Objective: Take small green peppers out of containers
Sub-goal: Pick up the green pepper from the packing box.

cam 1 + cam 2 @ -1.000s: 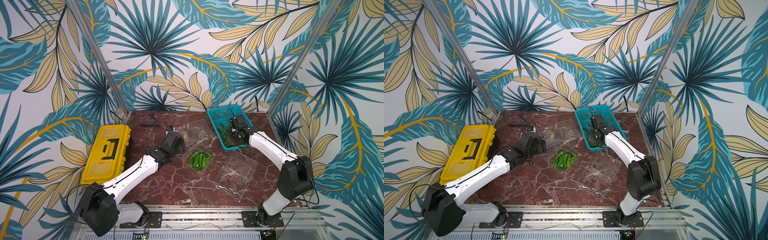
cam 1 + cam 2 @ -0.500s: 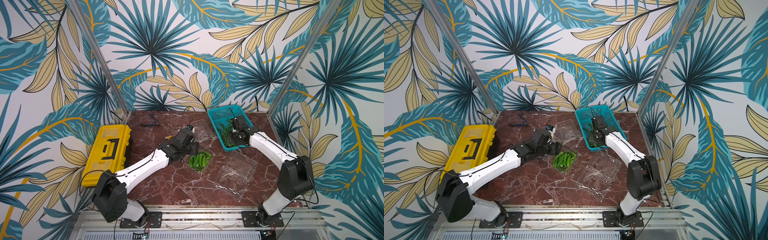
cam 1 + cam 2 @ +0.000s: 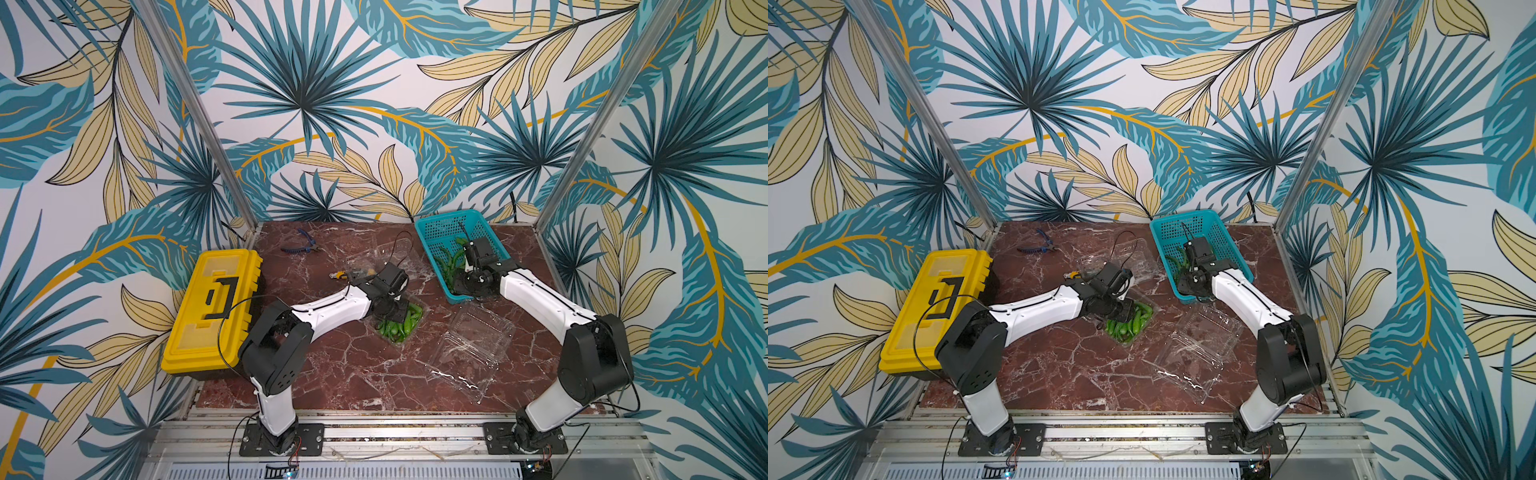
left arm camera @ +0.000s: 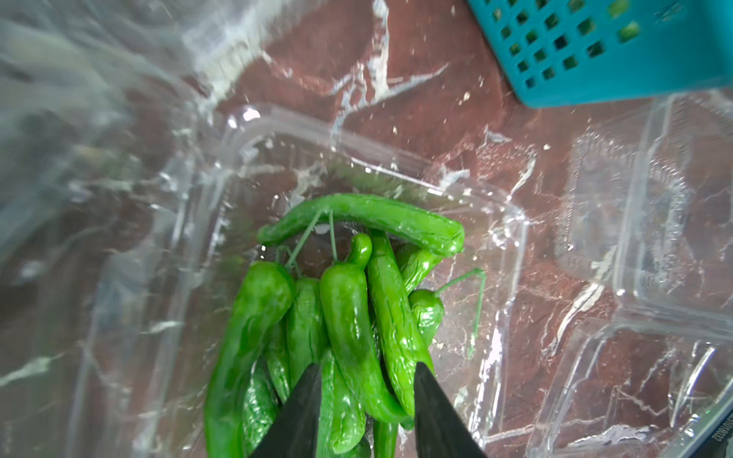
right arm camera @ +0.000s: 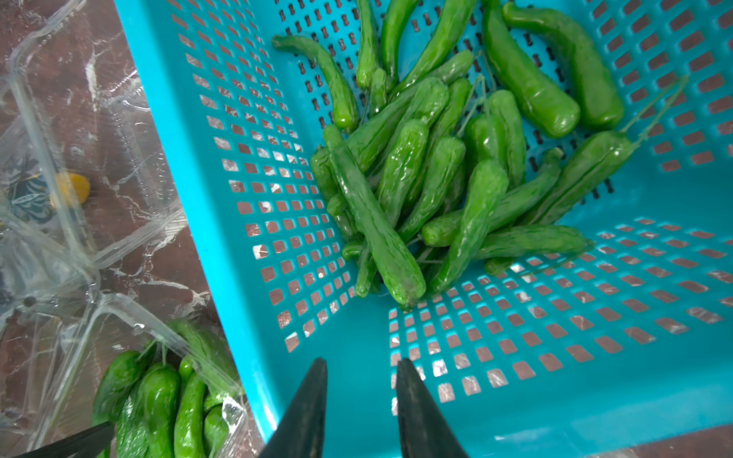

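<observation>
The left fingers [image 4: 305, 408] have swung in from just behind and to the left and now dip into the small green peppers [image 4: 345, 313] heaped in the open clear container [image 4: 511, 222]. They sit narrowed astride two peppers; whether they have clamped yet I cannot tell. A fresh pick seems under way. The right fingers [image 5: 305, 404] stay over the teal basket [image 5: 222, 166], slightly parted and empty, above the peppers lying in it. The only writing is a cropped strip of digits in the left wrist view, and it is unreadable.
</observation>
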Available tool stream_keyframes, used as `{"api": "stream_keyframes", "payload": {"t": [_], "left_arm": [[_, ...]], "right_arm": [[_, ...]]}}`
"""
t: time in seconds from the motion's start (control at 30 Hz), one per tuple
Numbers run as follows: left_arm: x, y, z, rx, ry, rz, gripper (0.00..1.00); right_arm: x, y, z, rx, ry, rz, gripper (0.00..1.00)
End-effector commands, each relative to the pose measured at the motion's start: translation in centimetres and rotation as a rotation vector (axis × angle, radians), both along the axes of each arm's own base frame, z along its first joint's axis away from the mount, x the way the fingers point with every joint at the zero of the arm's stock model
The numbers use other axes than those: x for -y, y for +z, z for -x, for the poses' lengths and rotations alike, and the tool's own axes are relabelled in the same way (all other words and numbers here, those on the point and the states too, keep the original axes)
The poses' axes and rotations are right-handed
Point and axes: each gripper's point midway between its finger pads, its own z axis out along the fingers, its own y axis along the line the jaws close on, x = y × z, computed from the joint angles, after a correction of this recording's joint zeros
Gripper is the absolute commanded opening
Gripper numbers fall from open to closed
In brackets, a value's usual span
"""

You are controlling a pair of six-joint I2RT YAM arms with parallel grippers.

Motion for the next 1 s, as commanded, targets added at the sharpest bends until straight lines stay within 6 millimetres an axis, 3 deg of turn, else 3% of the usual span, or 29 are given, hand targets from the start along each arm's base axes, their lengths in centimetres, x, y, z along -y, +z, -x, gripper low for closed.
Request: {"api": "stream_keyframes", "payload": {"t": [0.0,0.43,0.73,0.8,0.97], "left_arm": [[1.3,0.9,-0.5,0.009,-0.034,0.010,0.37],[0.4,-2.9,-1.1,-0.055,0.011,-0.102,0.32],[0.9,-4.1,-1.0,-0.095,-0.013,-0.117,0.29],[0.8,-4.2,-0.8,-0.098,-0.014,-0.118,0.19],[1.0,-2.4,-0.8,-0.070,-0.023,-0.088,0.13]], "right_arm": [[-0.3,0.0,0.1,0.008,0.002,-0.024,0.32],[-0.5,0.1,0.4,-0.001,0.025,-0.021,0.32],[-0.8,-0.4,0.5,-0.007,0.023,-0.043,0.32],[-0.9,-0.4,0.6,-0.005,0.026,-0.049,0.32],[-0.9,-0.1,0.5,0.002,0.024,-0.058,0.32]]}}
